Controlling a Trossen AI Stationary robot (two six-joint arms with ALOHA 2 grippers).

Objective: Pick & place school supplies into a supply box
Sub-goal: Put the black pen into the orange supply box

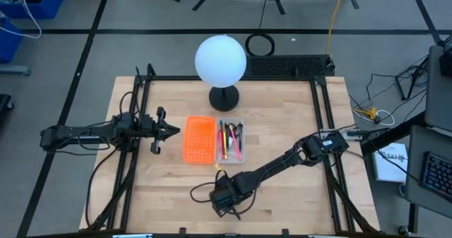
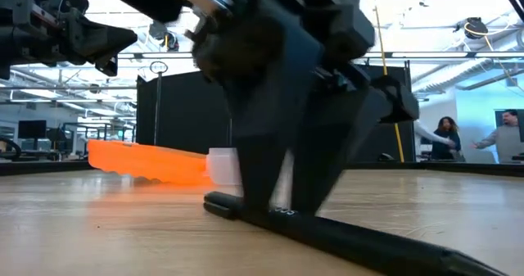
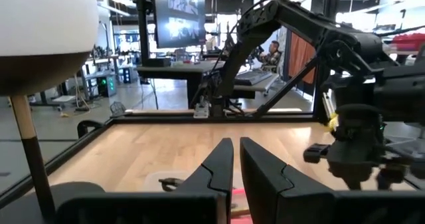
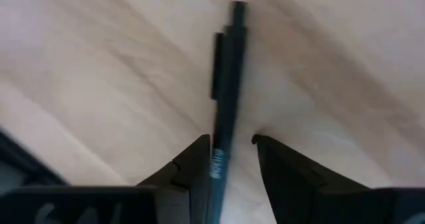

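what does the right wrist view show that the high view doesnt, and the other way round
Only the right wrist view: a black pen lying on the wood between the right gripper's open fingers, one finger touching it.

Only the high view: the clear supply box with pens inside, the orange tray beside it, a white globe lamp, and the left gripper waiting beside the tray.

Both: the right gripper and the wooden table.

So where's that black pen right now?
The black pen lies flat on the wooden table near its front edge, between the right gripper's open fingers.
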